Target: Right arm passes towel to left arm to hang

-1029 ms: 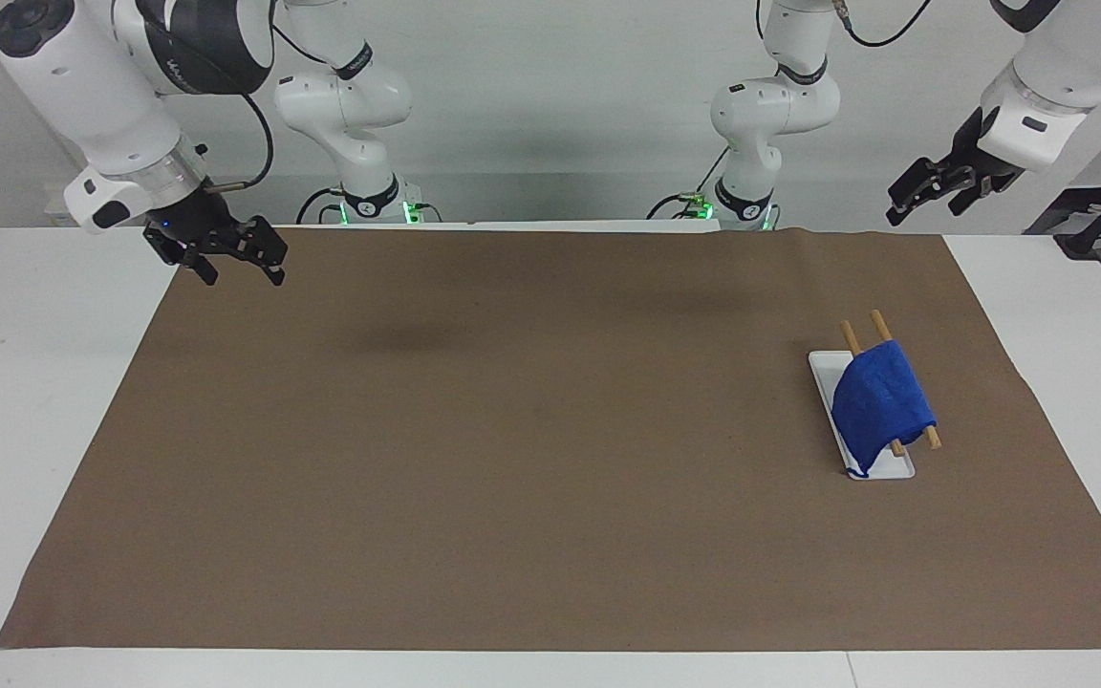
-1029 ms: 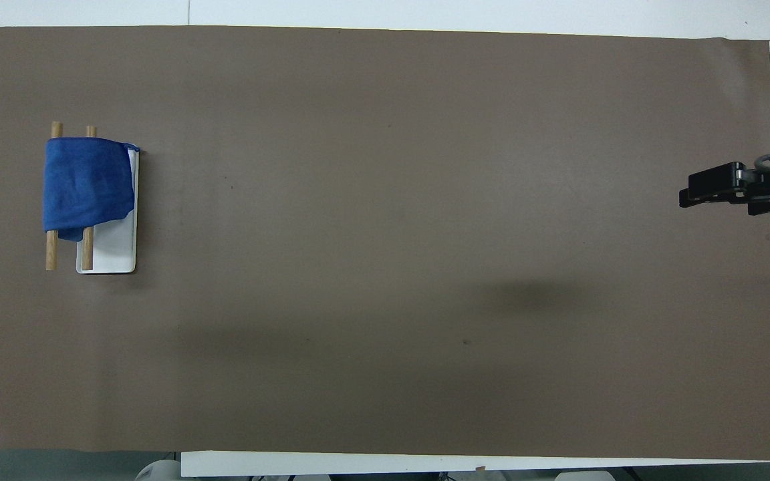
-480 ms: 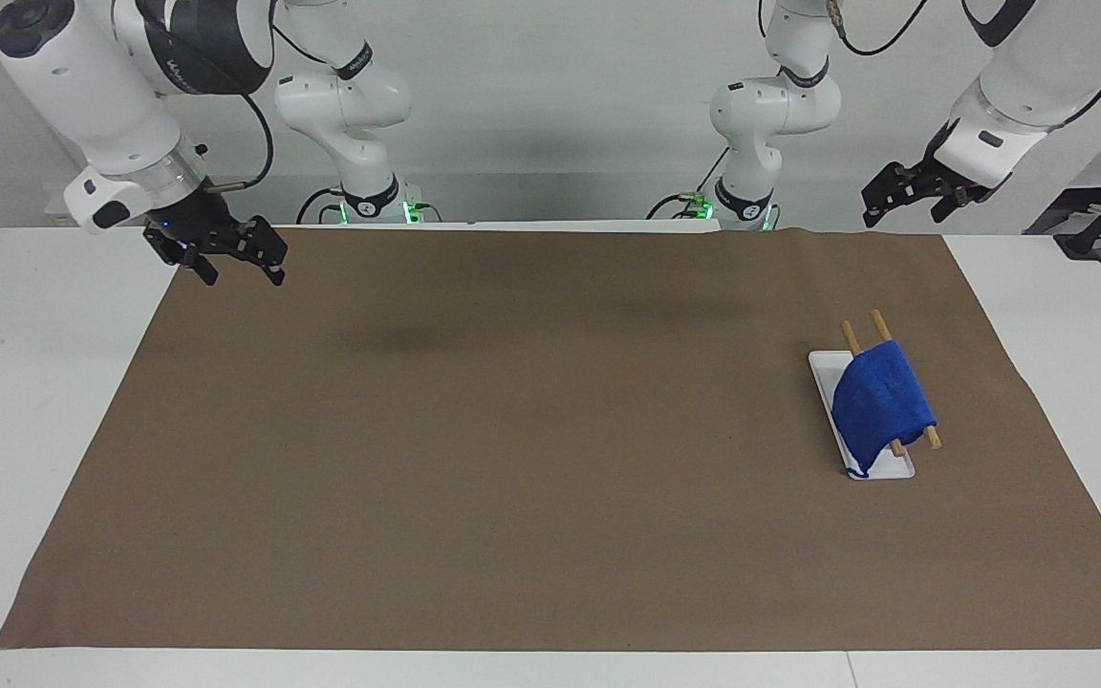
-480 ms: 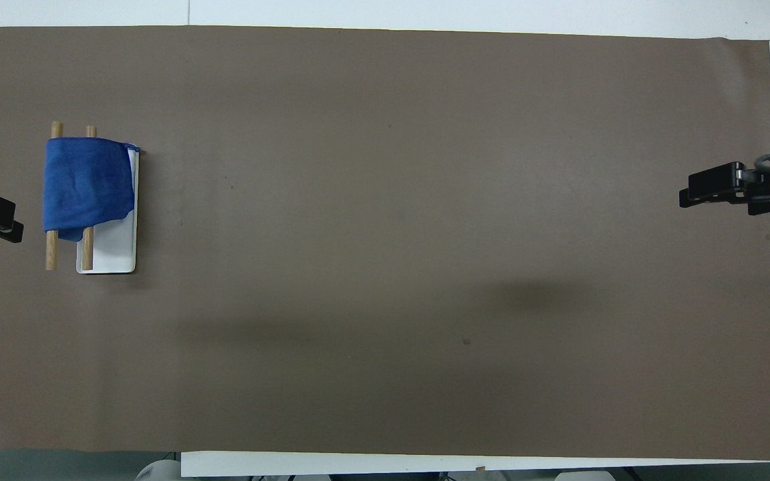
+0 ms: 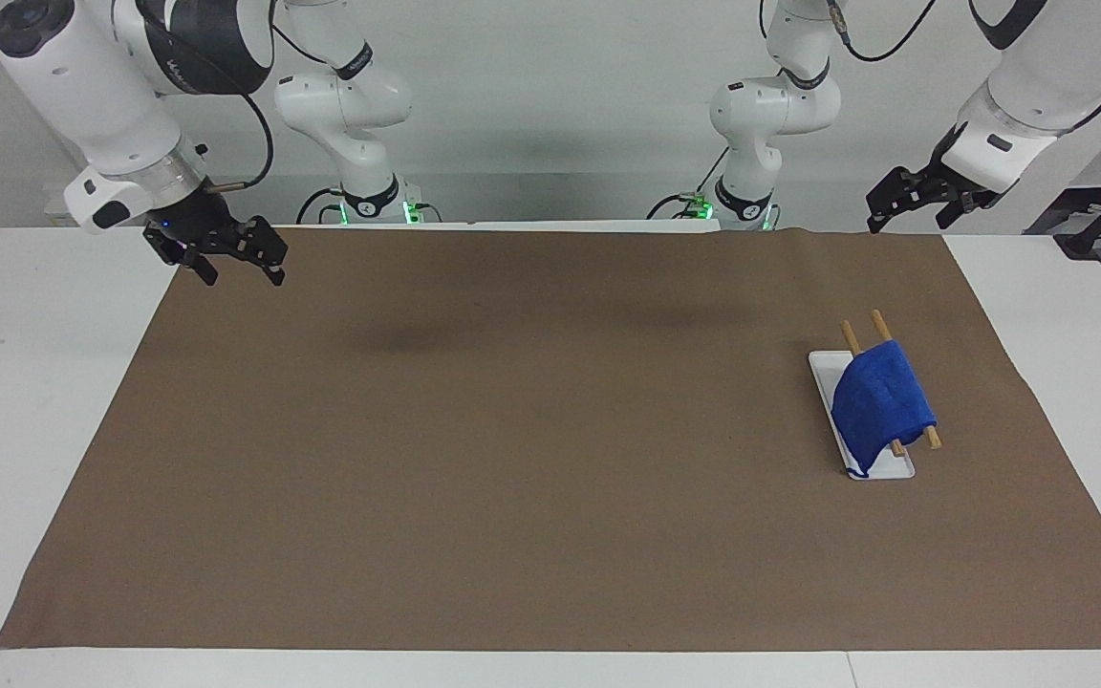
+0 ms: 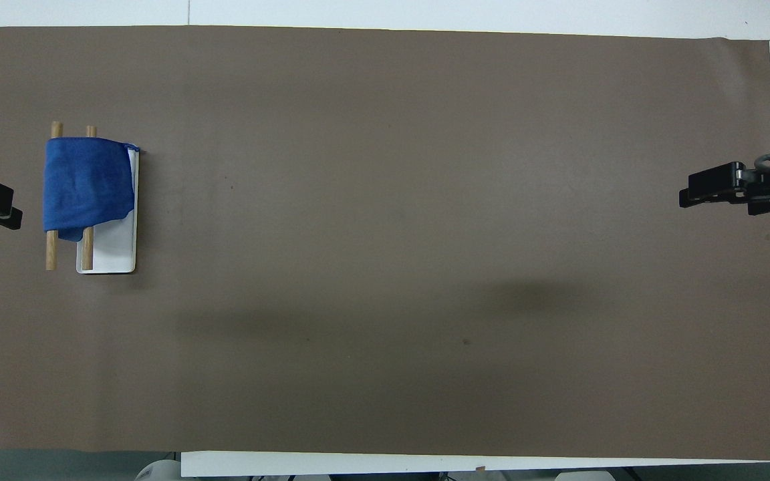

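1. Towel (image 5: pixel 880 405) already hangs — draped over the two wooden rods (image 5: pixel 878 328) of a small rack on a white tray (image 5: pixel 823 367), toward the left arm's end of the brown mat (image 5: pixel 512 459).
2. Nothing grips it; by the look of things both the handover and the hanging are done.
3. Left gripper (image 5: pixel 916 204) is up in the air over the mat's edge at its own end, well apart from the towel, jaws spread and empty.
4. Right gripper (image 5: pixel 237 264) waits over the mat's corner at its end — jaws spread, holding nothing.
5. Left to do, as I judge it: only parking the arms.
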You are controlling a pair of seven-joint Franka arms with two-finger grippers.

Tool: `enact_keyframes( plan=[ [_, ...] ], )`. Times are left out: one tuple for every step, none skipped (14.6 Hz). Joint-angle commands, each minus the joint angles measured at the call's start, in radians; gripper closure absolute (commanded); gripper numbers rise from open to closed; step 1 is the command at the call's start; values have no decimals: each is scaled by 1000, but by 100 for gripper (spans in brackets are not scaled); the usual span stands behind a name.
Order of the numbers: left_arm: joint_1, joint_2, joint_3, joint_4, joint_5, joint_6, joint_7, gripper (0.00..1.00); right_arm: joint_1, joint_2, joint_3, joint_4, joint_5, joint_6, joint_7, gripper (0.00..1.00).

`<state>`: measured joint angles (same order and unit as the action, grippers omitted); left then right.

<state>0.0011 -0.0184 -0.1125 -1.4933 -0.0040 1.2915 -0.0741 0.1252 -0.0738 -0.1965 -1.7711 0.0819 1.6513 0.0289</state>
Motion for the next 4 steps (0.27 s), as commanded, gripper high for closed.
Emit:
enact_keyframes(
  plan=[
    [-21, 8, 13, 22, -11, 18, -7, 0, 2, -4, 2, -4, -19, -7, 0, 0],
    [-19, 8, 13, 22, -13, 23, -12, 0, 2, -4, 2, -4, -19, -7, 0, 0],
    [-19, 9, 13, 22, -13, 41, -12, 0, 2, -4, 2, -4, -19, -7, 0, 0],
    [-19, 8, 13, 19, -13, 52, -10, 0, 2, -4, 2, -4, -19, -8, 2, 0]
  ],
)
